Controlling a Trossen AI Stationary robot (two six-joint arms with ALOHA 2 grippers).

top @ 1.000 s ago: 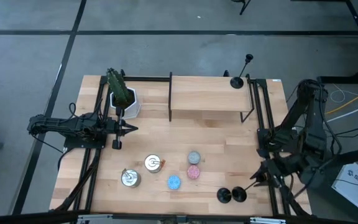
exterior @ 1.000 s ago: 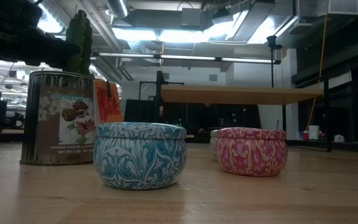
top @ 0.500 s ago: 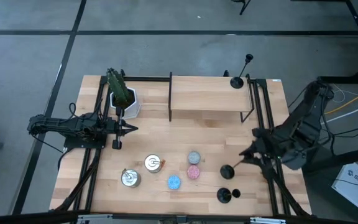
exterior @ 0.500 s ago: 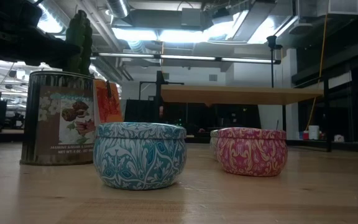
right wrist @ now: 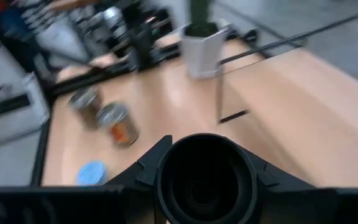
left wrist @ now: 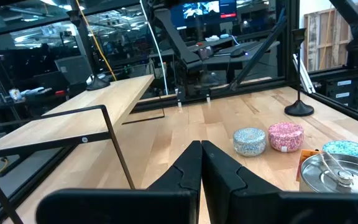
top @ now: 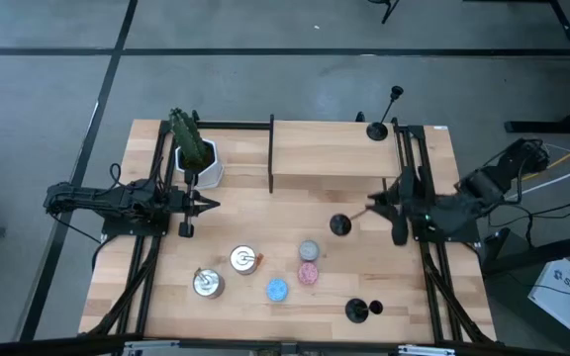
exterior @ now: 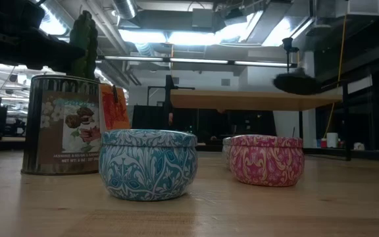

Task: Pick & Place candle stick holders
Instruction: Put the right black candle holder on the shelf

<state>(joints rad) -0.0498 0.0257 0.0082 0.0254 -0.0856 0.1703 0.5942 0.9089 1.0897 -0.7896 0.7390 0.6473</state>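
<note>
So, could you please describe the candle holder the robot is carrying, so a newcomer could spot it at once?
Start at the raised wooden shelf at the table's back. Just in front of its right end, the right gripper is shut on a black candle holder, carried roughly upright above the table. Another holder stands on the shelf and a third holder on the table's front edge; only this one is in the air.

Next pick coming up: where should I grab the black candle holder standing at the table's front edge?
Take the candle holder by its thin upright stem, coming in level from the right arm's side, jaws either side. Its flat round base sits too low to pinch, and the pink tin stands on the far side.
</note>
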